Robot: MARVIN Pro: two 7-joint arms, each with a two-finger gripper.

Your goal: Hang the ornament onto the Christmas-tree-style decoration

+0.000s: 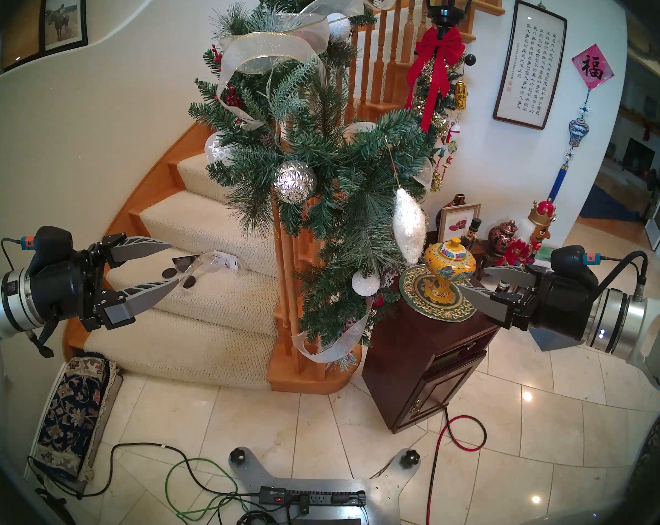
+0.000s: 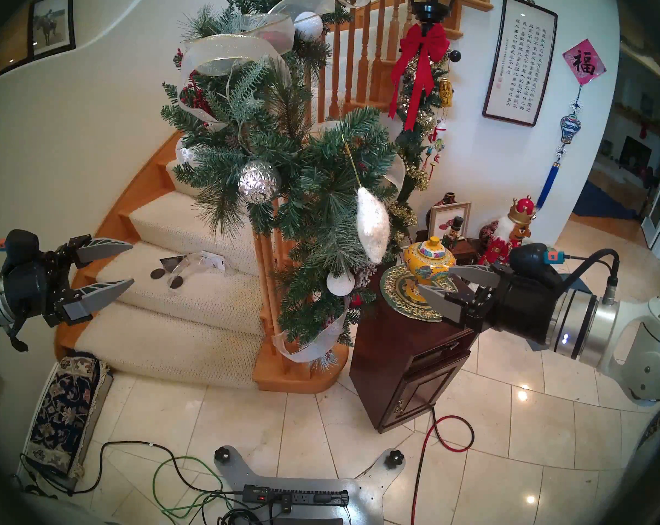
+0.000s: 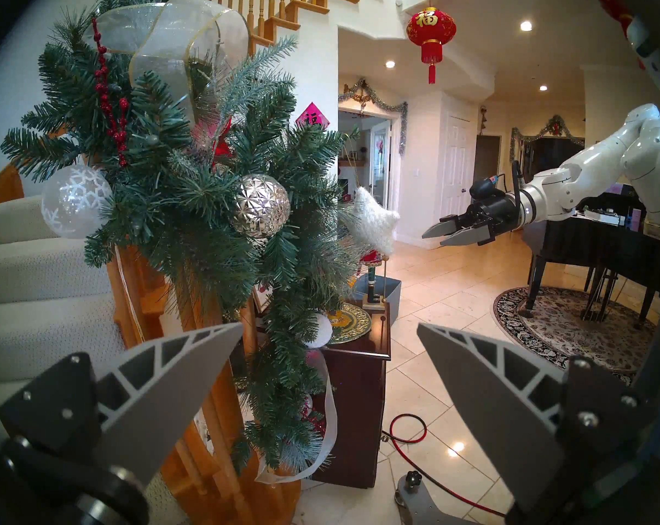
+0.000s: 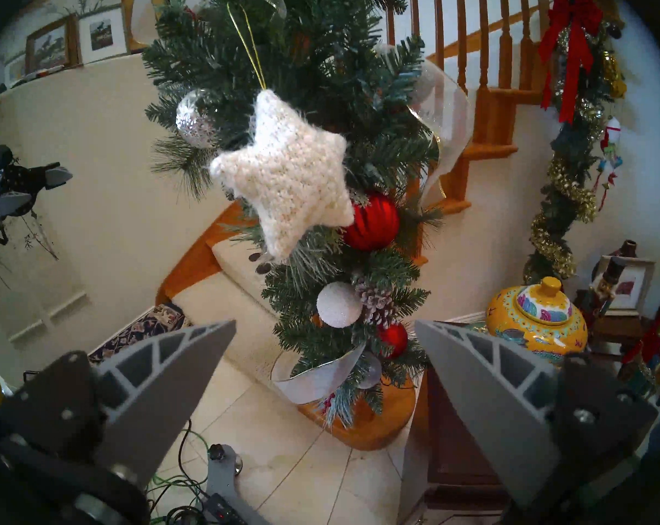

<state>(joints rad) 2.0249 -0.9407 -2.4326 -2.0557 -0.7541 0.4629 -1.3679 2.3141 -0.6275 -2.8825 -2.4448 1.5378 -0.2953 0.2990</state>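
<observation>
The white fuzzy star ornament (image 1: 409, 225) hangs by its gold string loop (image 1: 393, 164) from a branch of the green pine garland (image 1: 321, 145) on the stair post. It shows edge-on in the head views (image 2: 373, 225) and face-on in the right wrist view (image 4: 286, 175); it also shows in the left wrist view (image 3: 374, 225). My right gripper (image 1: 468, 280) is open and empty, to the right of the star and apart from it. My left gripper (image 1: 171, 263) is open and empty, left of the garland over the stairs.
A faceted silver ball (image 1: 295, 181) and a small white ball (image 1: 365, 283) hang in the garland. A dark wooden cabinet (image 1: 427, 365) with a yellow lidded jar (image 1: 449, 264) stands under my right gripper. Nutcracker figures (image 1: 529, 236) stand behind. Cables (image 1: 192, 486) lie on the tiled floor.
</observation>
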